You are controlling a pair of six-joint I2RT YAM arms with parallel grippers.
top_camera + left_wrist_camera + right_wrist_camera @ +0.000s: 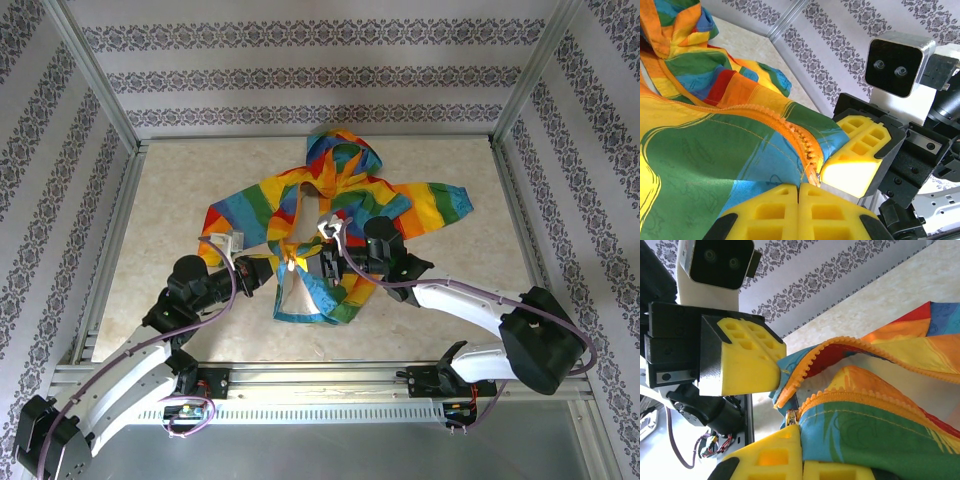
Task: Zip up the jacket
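Over the desk (470, 270), both arms (470, 300) are angled inward, left tool (799, 192) and right tool (801, 440) each pinched onto the jacket's (375, 205) zipper edges (850, 342), exact hold kinda hidden.

The desk (180, 200) has a pale beige, faintly marbled top, and much of it lies bare toward the left and far edges. Walls (300, 75) papered in white with bands of dark floral pattern close it in on three sides. Slim aluminium posts (95, 75) rise at the far corners, leaning outward in the overhead view. A metal rail (320, 385) with a slotted strip runs along the near edge. The left wrist view shows the same patterned wall (830, 55) behind a strip of desk (755, 42).
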